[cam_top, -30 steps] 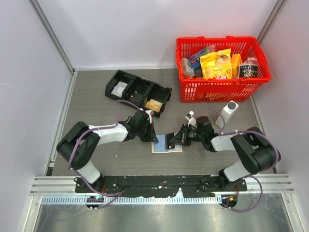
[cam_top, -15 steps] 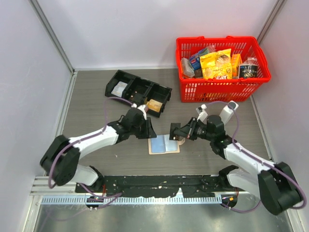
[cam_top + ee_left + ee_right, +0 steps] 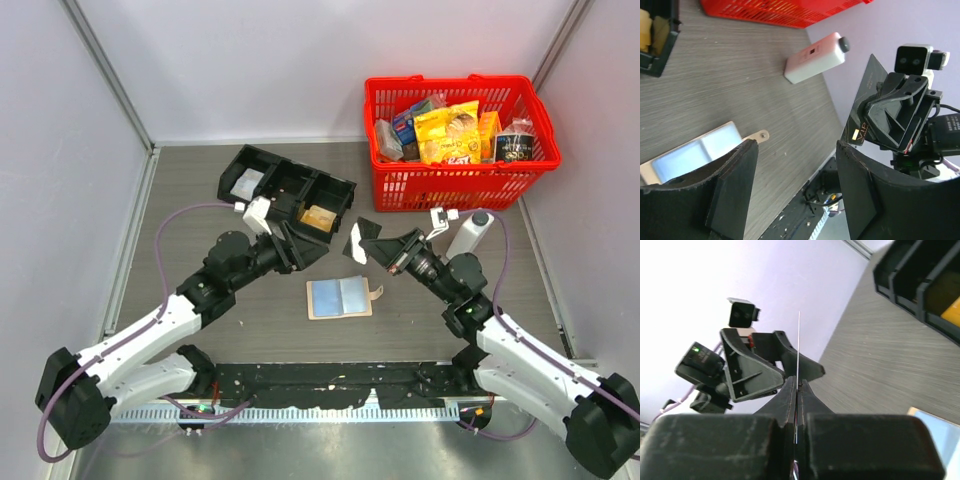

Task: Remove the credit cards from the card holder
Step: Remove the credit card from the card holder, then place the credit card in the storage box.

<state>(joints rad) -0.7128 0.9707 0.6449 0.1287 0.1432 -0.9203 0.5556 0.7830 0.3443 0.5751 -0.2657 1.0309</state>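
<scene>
Grey wood-grain table (image 3: 200, 200) below: your right gripper (image 3: 378, 243) is up off it, clamped on one dark credit card (image 3: 860, 112) held on edge. Your left gripper (image 3: 796, 150) faces it, fingers apart. The card holder (image 3: 340, 297) lies open flat beneath and between both grippers.

The left arm (image 3: 135, 345) and right arm (image 3: 535, 355) have white links, chunky black joints and looping purple cables; the left gripper (image 3: 796, 147) and right gripper (image 3: 796, 390) are matte black (each topped by a white camera block).
</scene>
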